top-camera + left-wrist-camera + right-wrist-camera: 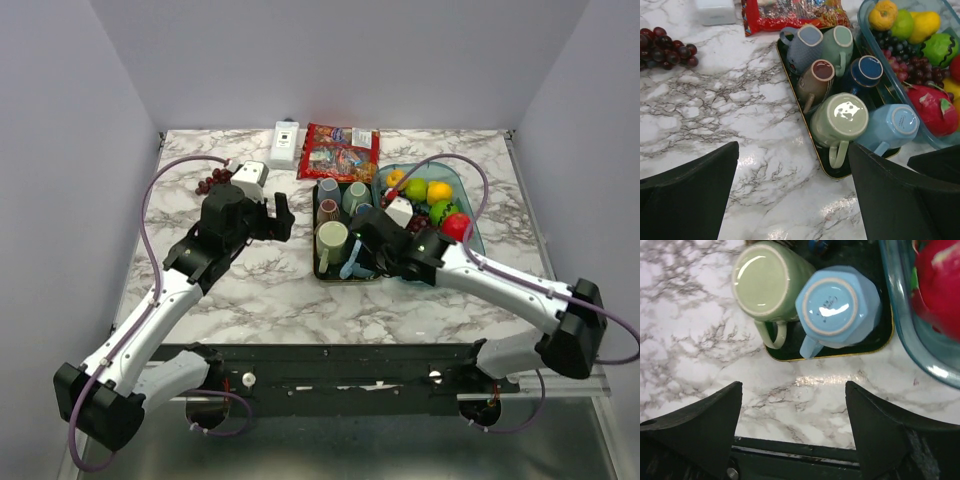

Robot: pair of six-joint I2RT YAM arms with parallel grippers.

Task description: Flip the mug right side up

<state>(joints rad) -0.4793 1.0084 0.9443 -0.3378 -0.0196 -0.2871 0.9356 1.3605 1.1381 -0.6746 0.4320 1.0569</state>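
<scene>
**Inspector:** State of the left fingers [690,195]?

**Assistant:** Spread wide, with nothing between them. They hang over bare marble table [715,115], left of the black tray [790,75] and apart from it.

**Inspector:** And the right fingers [890,430]?

**Assistant:** Also parted, and holding nothing. They hover above the table at the tray's near end. In the right wrist view two mugs lie just ahead of the tips, and neither is touched.

**Inspector:** Identify those two.

**Assistant:** A light blue mug [835,305] with faceted sides, and a larger green mug [765,280] on its left. Both stand base up on the tray, side by side and close together. Their handles point toward the near table edge, and the green one's handle is inside the tray rim.

**Inspector:** Which is the task mug?

**Assistant:** I cannot tell, since every mug on the tray is inverted. Farther back stand a brown mug [817,80], a dark blue mug [865,72], a grey-blue mug [805,42] and a pale green mug [837,42].

**Inspector:** Surroundings?

**Assistant:** A clear blue fruit bowl [910,347] sits just beside the tray on its right, with a red fruit [930,107] nearest the light blue mug. A red snack bag [790,12] and a white box [715,10] lie beyond the tray. A bunch of dark grapes [667,47] rests on the table well to the left.
</scene>
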